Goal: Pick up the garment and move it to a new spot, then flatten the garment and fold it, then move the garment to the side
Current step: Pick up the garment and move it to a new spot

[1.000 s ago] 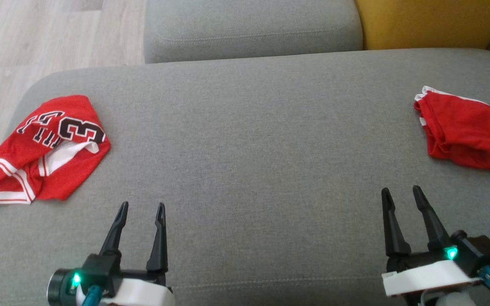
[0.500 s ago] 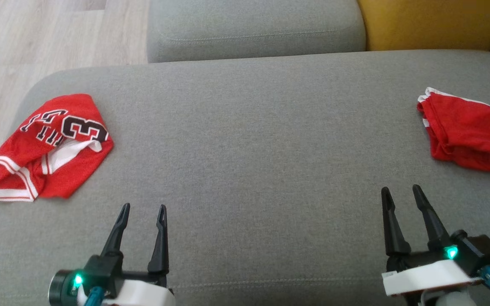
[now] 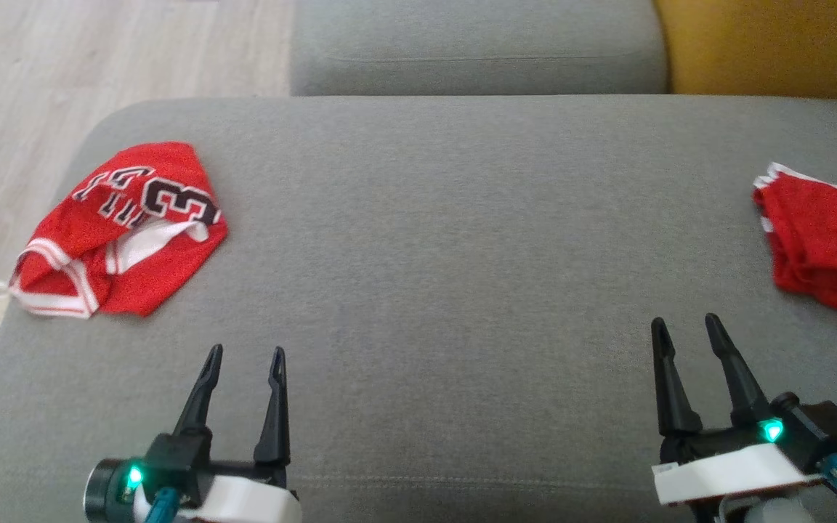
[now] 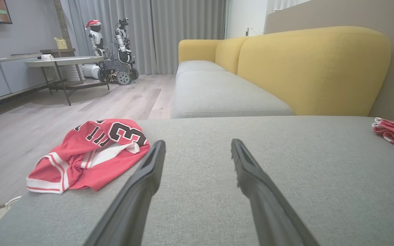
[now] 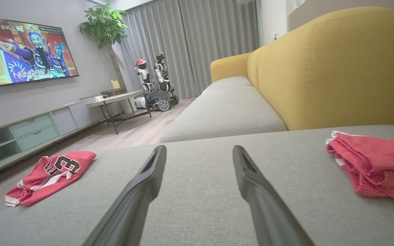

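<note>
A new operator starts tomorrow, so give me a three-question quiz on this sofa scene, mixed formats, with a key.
1. True or false: the left gripper is shut on the numbered jersey.
2. Which lies nearer the right gripper? A) numbered jersey B) plain red garment C) both equally
3. Fill in: both garments rest on the sofa seat, whose colour is ____.
Key: 1 false; 2 B; 3 grey.
</note>
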You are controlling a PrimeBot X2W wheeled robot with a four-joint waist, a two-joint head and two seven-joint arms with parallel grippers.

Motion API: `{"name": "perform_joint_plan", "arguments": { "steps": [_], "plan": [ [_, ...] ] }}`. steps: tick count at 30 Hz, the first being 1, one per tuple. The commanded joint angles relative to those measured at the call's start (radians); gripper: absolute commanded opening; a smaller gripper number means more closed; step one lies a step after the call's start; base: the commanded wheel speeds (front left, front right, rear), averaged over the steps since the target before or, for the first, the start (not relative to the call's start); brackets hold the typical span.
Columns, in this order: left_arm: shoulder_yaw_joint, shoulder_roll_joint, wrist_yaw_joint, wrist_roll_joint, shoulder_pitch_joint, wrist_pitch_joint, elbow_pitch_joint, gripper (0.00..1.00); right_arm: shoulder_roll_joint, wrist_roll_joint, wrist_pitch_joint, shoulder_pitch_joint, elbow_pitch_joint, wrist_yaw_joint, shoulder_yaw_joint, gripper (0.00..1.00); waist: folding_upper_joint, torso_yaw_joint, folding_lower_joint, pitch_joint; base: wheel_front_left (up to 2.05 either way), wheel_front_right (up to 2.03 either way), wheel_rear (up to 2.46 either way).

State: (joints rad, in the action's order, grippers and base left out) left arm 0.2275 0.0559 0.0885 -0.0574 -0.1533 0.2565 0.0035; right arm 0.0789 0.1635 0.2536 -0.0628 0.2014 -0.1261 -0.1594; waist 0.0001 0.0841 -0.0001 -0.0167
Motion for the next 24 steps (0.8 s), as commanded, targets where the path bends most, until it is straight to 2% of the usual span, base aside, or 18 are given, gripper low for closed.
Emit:
{"name": "perform_joint_plan", "arguments": {
  "steps": [1, 13, 24],
  "plan": [
    [-0.026, -0.006, 0.007, -0.007, 0.053, 0.005, -0.039, 1.0, -0.002, 0.002, 0.008, 0.015, -0.038, -0.005, -0.024, 1.0, -0.0001, 0.024, 0.0001, 0.004, 0.0, 0.0, 0.0],
    [-0.024, -0.006, 0.027, -0.016, 0.057, 0.005, -0.047, 1.0, -0.008, 0.004, 0.008, 0.028, -0.041, -0.005, -0.056, 1.0, -0.0001, 0.188, 0.0001, 0.012, 0.0, 0.0, 0.0],
    [-0.029, -0.006, 0.033, -0.01, 0.058, 0.005, -0.072, 1.0, -0.015, 0.006, 0.008, 0.028, -0.044, -0.005, -0.056, 1.0, -0.0001, 0.3, 0.0001, 0.023, 0.0, 0.0, 0.0]
  ]
}}
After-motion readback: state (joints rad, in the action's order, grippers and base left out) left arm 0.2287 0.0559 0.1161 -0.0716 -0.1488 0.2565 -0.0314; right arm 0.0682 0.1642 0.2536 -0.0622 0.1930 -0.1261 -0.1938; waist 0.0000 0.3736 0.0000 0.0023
